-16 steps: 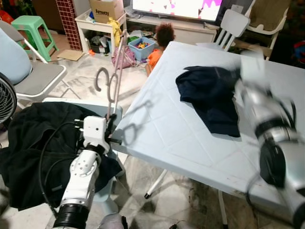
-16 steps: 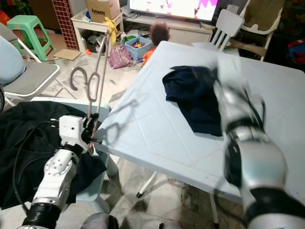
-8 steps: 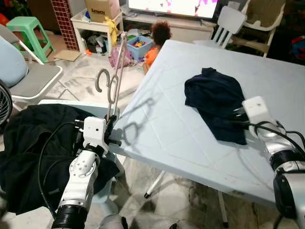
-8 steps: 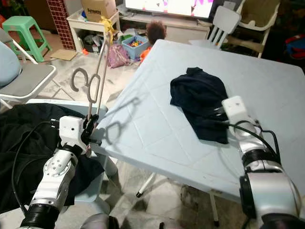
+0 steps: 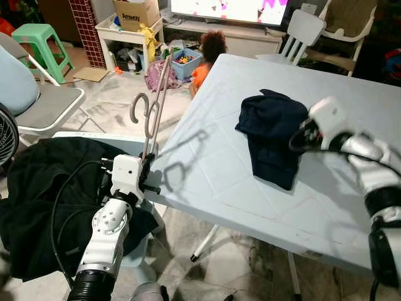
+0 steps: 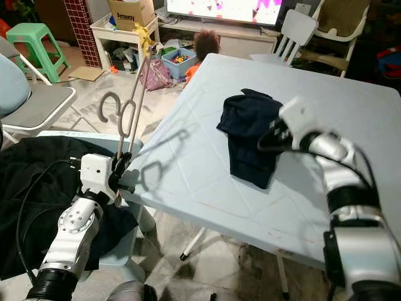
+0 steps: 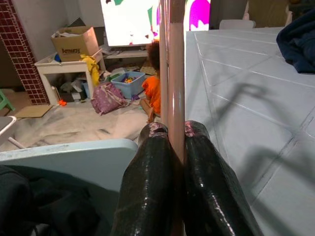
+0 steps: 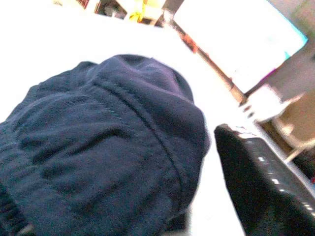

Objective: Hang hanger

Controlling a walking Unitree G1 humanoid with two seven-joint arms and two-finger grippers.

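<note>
Right tool (image 6: 270, 137) shifted a little and turned, still at the navy garment's right side, fingers against the cloth. Garment bunched and drawn up: right part lifted, lower tail hanging narrower, heap shifted slightly toward the left. Arm slightly blurred.
</note>
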